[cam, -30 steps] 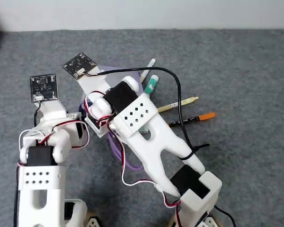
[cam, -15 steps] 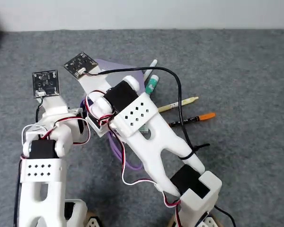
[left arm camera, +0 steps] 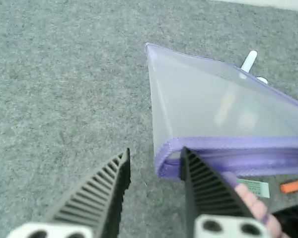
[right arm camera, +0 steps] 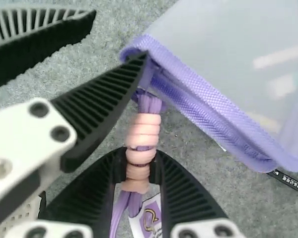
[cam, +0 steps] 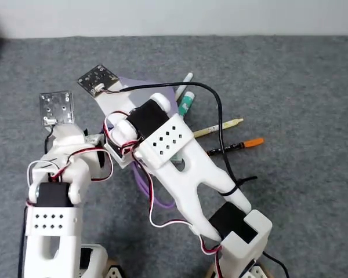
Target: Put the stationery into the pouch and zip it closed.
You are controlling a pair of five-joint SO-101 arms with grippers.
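Grey felt covers the table [cam: 313,87]. We see the purple pouch [cam: 140,82] in the upper middle of the high view, with pens [cam: 220,127] just to its right. Our left gripper [left arm camera: 154,154] is spread apart, straddling the pouch's corner. Our right gripper [right arm camera: 139,161] is clamped on the pink-beaded zip pull [right arm camera: 141,134].

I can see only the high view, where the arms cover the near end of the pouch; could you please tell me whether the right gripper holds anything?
Observer: Yes. Its wrist view shows the right gripper with its fingers shut on the zipper pull, a purple strap with a pink coil at the corner of the pouch.
Operator: Thank you. And how does the left gripper stand?
Observer: The left gripper is open, with one finger at the pouch's purple corner and the other over the carpet.
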